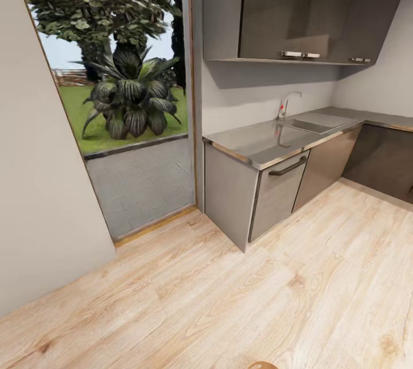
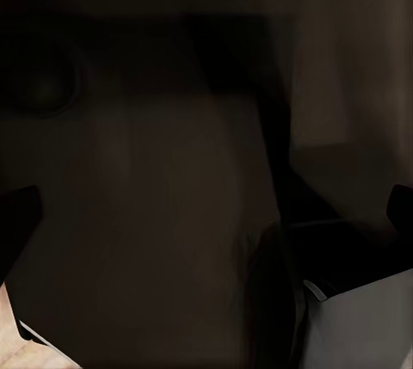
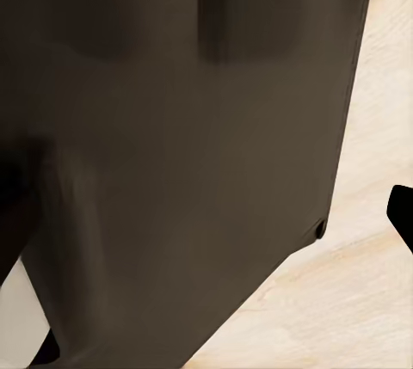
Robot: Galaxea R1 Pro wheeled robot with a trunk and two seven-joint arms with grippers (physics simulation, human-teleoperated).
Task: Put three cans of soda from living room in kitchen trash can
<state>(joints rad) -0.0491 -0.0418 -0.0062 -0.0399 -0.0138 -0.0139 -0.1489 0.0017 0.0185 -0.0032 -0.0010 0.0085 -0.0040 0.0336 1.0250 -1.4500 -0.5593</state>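
Kitchen greeted you: steel worktop (image 1: 258, 142) with sink (image 1: 312, 124), grey cabinets (image 1: 298, 7), pale wood floor (image 1: 229, 300), glazed garden door (image 1: 123, 99). Whether either tool held anything, you couldn't tell.

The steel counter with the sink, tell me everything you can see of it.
The steel counter is a grey, reflective L-shaped top with a thin wood-coloured front edge. It runs from beside the glass door along the wall, then turns at the far corner. A rectangular sink is set into it, with a curved tap behind showing a red mark. Grey base cabinets carry it; one front has a dark handle. Its surface looks bare.
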